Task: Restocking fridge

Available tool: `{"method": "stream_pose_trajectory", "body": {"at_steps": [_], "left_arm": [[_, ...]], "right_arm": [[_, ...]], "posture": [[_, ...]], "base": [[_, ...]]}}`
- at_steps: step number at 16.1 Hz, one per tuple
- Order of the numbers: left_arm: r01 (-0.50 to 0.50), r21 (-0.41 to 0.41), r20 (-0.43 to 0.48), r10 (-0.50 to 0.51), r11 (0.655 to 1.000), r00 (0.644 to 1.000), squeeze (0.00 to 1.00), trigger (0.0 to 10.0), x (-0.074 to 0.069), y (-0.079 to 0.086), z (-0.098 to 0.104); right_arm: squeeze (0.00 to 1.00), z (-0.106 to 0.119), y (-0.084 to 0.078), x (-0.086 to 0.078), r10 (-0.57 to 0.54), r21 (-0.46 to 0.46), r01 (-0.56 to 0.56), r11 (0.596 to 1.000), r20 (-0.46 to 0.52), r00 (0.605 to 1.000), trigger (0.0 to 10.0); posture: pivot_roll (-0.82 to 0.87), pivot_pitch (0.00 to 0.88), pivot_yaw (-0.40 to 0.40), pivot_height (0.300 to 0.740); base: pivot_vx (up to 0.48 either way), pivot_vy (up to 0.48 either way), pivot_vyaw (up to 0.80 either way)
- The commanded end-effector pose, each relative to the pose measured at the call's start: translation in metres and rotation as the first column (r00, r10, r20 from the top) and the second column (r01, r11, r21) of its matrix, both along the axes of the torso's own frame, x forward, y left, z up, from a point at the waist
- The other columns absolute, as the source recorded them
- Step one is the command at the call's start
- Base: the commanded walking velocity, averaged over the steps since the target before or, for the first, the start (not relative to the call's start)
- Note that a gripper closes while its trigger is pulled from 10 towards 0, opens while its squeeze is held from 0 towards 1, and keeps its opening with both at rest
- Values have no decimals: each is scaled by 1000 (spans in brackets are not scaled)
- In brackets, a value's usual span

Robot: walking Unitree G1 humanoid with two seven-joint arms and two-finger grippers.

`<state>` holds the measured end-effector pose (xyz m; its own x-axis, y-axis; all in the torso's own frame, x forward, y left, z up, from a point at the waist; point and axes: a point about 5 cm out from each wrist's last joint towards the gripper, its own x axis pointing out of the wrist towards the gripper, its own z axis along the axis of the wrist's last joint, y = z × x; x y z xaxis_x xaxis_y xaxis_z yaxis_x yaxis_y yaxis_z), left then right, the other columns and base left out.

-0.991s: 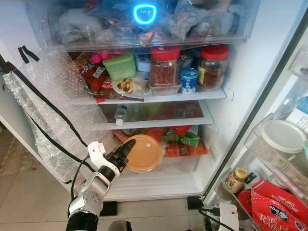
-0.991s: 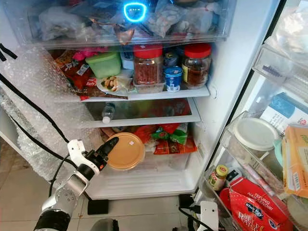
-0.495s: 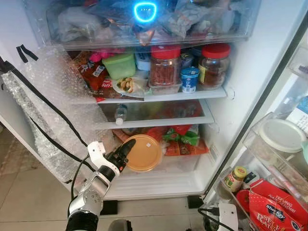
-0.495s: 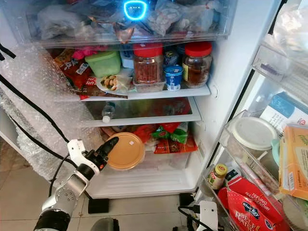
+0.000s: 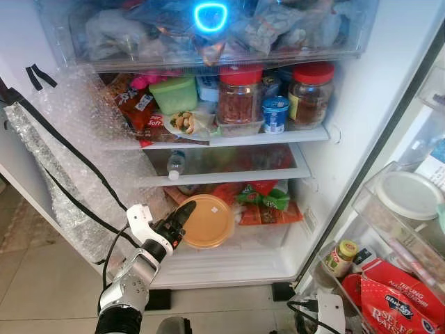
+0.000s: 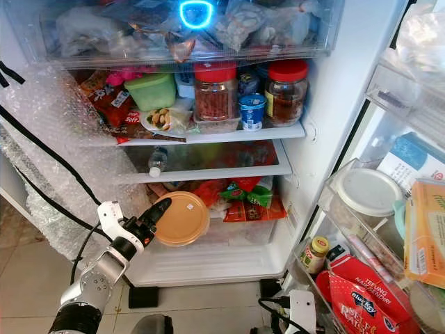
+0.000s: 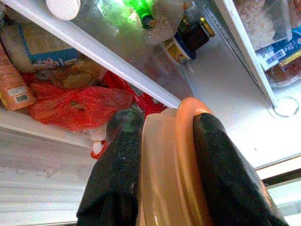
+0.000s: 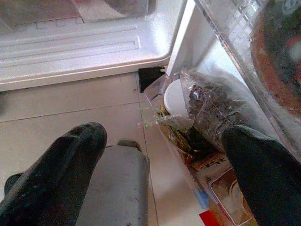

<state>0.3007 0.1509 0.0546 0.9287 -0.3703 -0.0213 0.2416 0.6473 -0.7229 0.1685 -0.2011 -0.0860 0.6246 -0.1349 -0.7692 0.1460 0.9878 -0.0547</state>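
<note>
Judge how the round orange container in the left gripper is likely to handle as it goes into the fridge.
The container looks like stiff plastic, so it likely keeps its shape. The left gripper pinches only its edge, so it may pivot or slip. Round and held on edge, it could roll if released that way.

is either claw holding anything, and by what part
Left claw pinches the orange tub by its rim. Right claw is open, holding nothing.
</note>
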Motion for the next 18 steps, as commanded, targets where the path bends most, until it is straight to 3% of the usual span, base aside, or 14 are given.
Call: {"method": "stream_pose_trajectory", "body": {"at_steps": [1,7,11,15,18], "left_arm": [[-6,1,16,6,1000,1000,0,10000,1,3,4],[-2,0,13,2,1000,1000,0,10000,1,2,4],[2,0,12,-2,1000,1000,0,10000,1,1,3],[1,1,11,-1,1000,1000,0,10000,0,1,3],[-1,0,14,1,1000,1000,0,10000,1,1,4]], "right_arm": [[0,11,-19,15,-28,-53,32,998,69,997,10000],[0,13,-28,14,-52,-64,57,996,72,996,10000],[0,3,-5,6,75,25,-75,997,-9,997,10000],[0,-1,11,1,131,106,-128,986,-19,991,10000],[0,-1,13,2,144,105,-143,984,-7,989,10000]], "posture": [[27,0,16,649],[26,0,17,649],[25,0,17,649],[26,0,18,649],[25,0,18,649]], "base": [[0,0,0],[0,0,0],[0,0,0],[0,0,0],[0,0,0]]}}
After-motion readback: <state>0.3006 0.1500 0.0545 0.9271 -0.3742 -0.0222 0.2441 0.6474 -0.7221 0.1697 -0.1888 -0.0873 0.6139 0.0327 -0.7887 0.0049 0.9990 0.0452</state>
